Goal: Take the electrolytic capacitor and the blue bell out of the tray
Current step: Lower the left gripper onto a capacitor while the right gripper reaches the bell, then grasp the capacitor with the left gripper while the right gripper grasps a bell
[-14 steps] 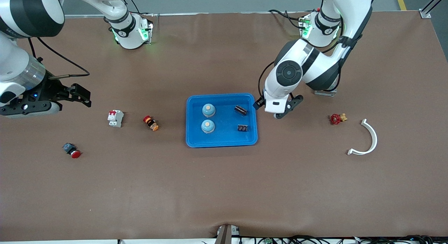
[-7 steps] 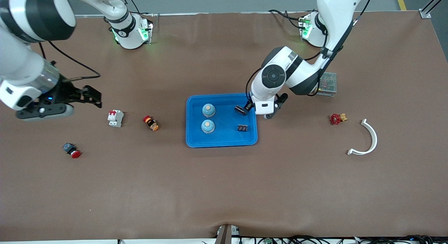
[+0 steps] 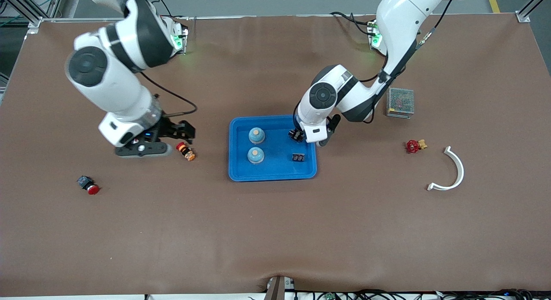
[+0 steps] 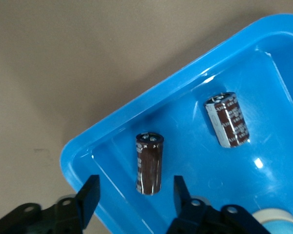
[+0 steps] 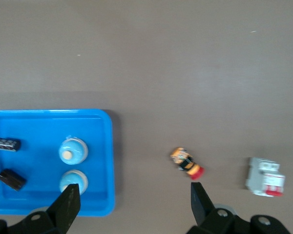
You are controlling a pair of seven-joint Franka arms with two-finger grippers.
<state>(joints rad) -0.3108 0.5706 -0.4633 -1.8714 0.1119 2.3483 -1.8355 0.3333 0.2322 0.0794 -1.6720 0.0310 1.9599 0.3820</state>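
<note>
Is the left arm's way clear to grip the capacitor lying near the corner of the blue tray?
Probably yes. The left gripper is low over the blue tray, its fingers on either side of the capacitor with gaps showing. The tray's rim lies close beside one finger, but nothing sits between fingers and capacitor.

Left gripper, a second ago over bare table just off the blue tray at the left arm's end, now lower but still above the tray's corner, fingers either side of a dark capacitor and drawn in closer than before, not yet touching it. Grey mesh box, earlier hidden by the left arm, now in plain sight. Right gripper swung in from the table's edge, now high over the white breaker, covering it in the front view, just beside the orange-and-red button; jaws wide as before.
</note>
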